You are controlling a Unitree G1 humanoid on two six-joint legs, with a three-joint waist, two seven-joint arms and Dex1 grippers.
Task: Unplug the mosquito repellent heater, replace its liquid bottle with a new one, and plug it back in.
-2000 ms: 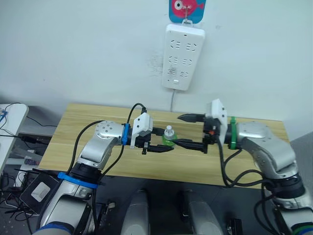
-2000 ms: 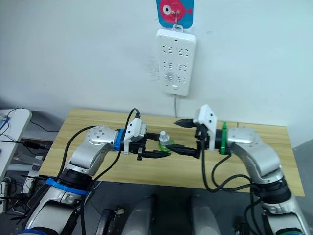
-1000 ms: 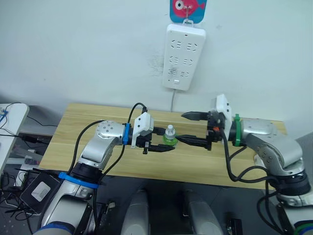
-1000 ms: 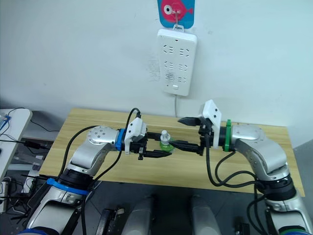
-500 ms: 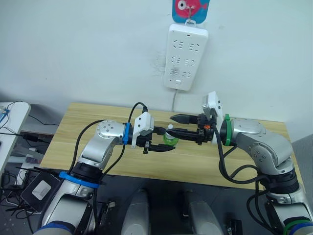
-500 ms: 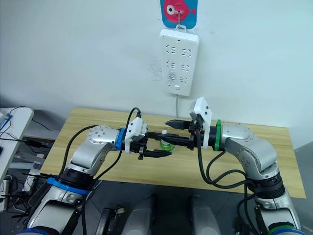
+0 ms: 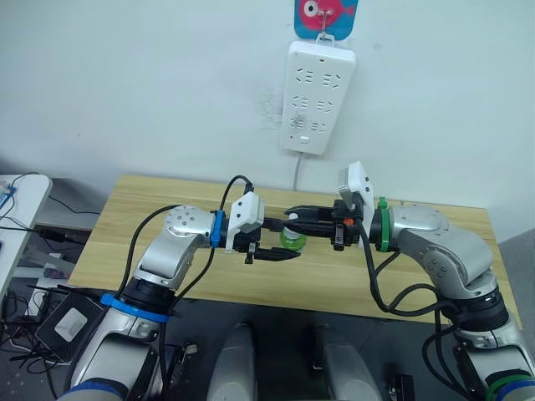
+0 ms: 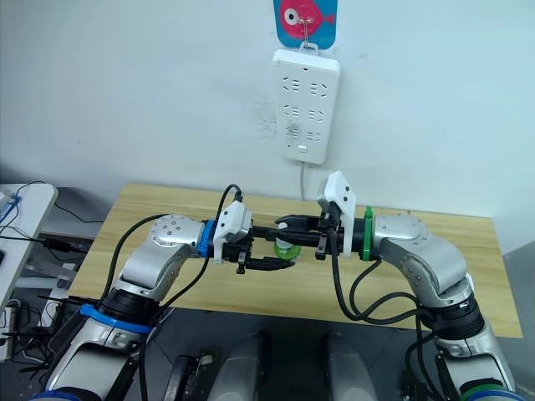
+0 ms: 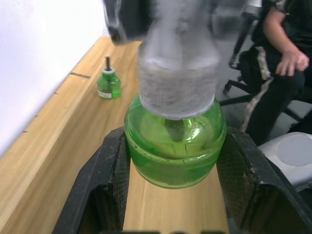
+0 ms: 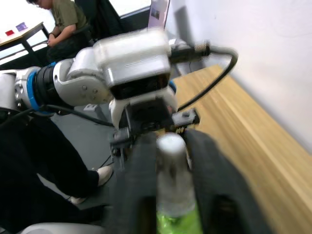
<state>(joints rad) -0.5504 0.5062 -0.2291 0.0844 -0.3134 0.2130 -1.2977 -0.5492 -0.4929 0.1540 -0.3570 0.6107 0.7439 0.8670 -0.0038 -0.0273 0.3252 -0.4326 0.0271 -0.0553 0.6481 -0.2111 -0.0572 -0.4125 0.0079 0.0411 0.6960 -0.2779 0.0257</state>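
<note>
My left gripper [image 7: 282,242] is shut on a green liquid bottle [image 9: 174,146], holding it upright above the wooden table [image 7: 150,209]. The bottle's white cap [image 10: 171,153] sits between the fingers of my right gripper [image 7: 294,219], which reaches in from the right and is closing on the cap. A second green bottle [image 9: 108,85] with a bare wick stands on the table by the wall. The mosquito repellent heater is out of view.
A white power strip [image 7: 317,98] hangs on the wall above the table under a fish-shaped hook, with nothing plugged in. A seated person [image 9: 287,48] is beyond the table's end. Another person [image 10: 63,24] sits at a desk further back.
My right gripper has moved left over the bottle and is closing from wide open onto its white cap. The left gripper and bottle have stayed put.
</note>
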